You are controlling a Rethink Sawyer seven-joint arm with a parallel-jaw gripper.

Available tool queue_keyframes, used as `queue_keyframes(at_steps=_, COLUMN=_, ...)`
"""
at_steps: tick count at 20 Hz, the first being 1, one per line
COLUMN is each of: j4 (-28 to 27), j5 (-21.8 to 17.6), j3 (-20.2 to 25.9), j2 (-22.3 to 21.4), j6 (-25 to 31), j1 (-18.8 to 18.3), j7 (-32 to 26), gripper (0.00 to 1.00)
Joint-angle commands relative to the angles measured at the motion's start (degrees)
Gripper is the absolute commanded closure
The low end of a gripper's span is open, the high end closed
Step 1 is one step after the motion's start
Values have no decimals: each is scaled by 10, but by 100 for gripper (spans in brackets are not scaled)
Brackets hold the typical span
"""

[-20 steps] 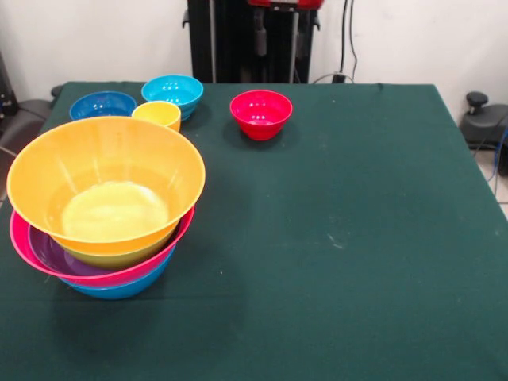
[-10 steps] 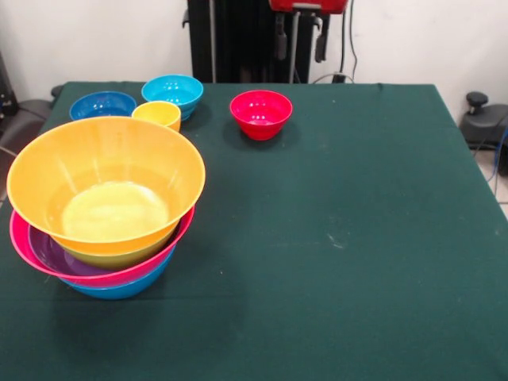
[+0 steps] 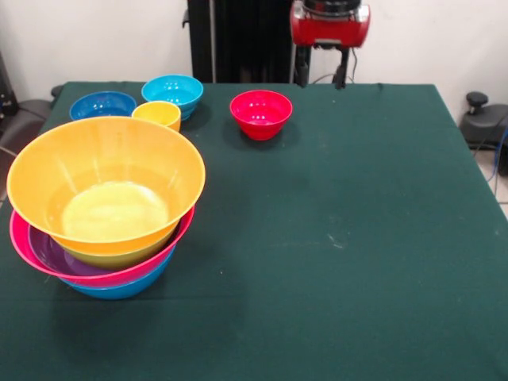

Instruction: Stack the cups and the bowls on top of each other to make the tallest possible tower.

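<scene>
Front view: a nested tower [image 3: 103,210] of large bowls sits on the green surface [image 3: 333,238], the wide orange bowl [image 3: 105,178] uppermost, with a purple bowl [image 3: 48,255], a pink bowl [image 3: 139,271] and a blue one [image 3: 119,290] showing as rims beneath it. Inside the orange bowl a pale yellow-green tint shows at the bottom; whether that is another bowl beneath cannot be told.

Four smaller pieces remain loose behind the tower: a yellow-orange cup [image 3: 158,114] just beyond the orange rim, a dark blue bowl [image 3: 102,104] and a light blue bowl [image 3: 172,90] beyond that, and a small red bowl [image 3: 261,113] off to the tower's far right side, well apart from the others.

The gripper [image 3: 321,77] hangs above the surface's far edge, beyond and to the right of the red bowl. Its fingers [image 3: 302,75] stand apart, open and holding nothing.

By this evidence the job is roughly half done: the big bowls are nested, while the three small bowls and the cup are not yet added. The red bowl, nearest the gripper, looks the likeliest next pick, though that is a judgement only.
</scene>
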Motion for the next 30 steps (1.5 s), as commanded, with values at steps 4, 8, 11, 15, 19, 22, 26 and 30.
queue_keyframes(at_steps=4, j4=-62, j5=40, j3=-25, j2=106, j6=-74, j1=46, j7=112, gripper=0)
queue_keyframes(at_steps=8, j4=-64, j5=42, j3=-39, j2=130, j6=-101, j1=55, j7=105, gripper=0)
queue_keyframes(at_steps=11, j4=-63, j5=43, j3=-49, j2=148, j6=-123, j1=60, j7=104, gripper=0)
queue_keyframes(at_steps=15, j4=-65, j5=44, j3=-52, j2=165, j6=-140, j1=60, j7=94, gripper=0)
queue_keyframes(at_steps=19, j4=-59, j5=47, j3=-48, j2=169, j6=-146, j1=55, j7=86, gripper=0)
queue_keyframes(at_steps=22, j4=-62, j5=50, j3=-50, j2=174, j6=-153, j1=58, j7=86, gripper=0)
queue_keyframes(at_steps=26, j4=-56, j5=56, j3=-52, j2=159, j6=-140, j1=63, j7=88, gripper=0)
queue_keyframes(at_steps=30, j4=-36, j5=65, j3=-53, j2=132, j6=-123, j1=69, j7=94, gripper=0)
